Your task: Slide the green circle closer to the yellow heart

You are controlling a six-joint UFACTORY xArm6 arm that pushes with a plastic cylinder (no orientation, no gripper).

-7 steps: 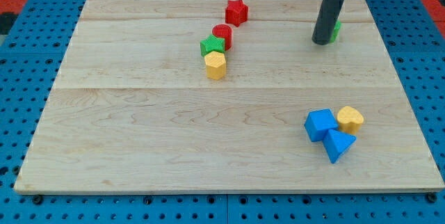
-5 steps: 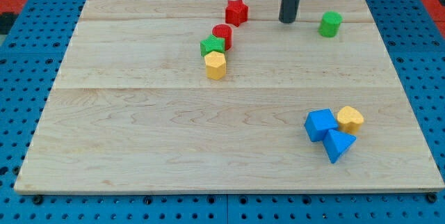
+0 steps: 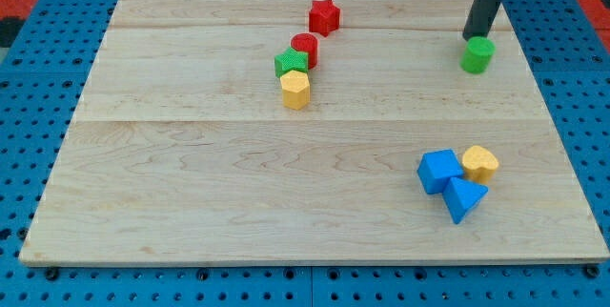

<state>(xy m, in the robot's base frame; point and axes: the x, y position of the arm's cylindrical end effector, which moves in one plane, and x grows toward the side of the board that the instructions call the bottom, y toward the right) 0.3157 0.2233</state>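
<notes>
The green circle sits near the board's upper right. My tip rests just above it, touching or nearly touching its top edge. The yellow heart lies at the lower right, pressed against a blue cube and a blue triangle. The green circle is well above the yellow heart, almost in line with it.
A red star lies at the top centre. Below it a red circle, a green star and a yellow hexagon form a tight column. The wooden board lies on a blue pegboard.
My tip swung left off the green circle, then back right to just above it. The green circle has moved a little right and toward the view's bottom.
</notes>
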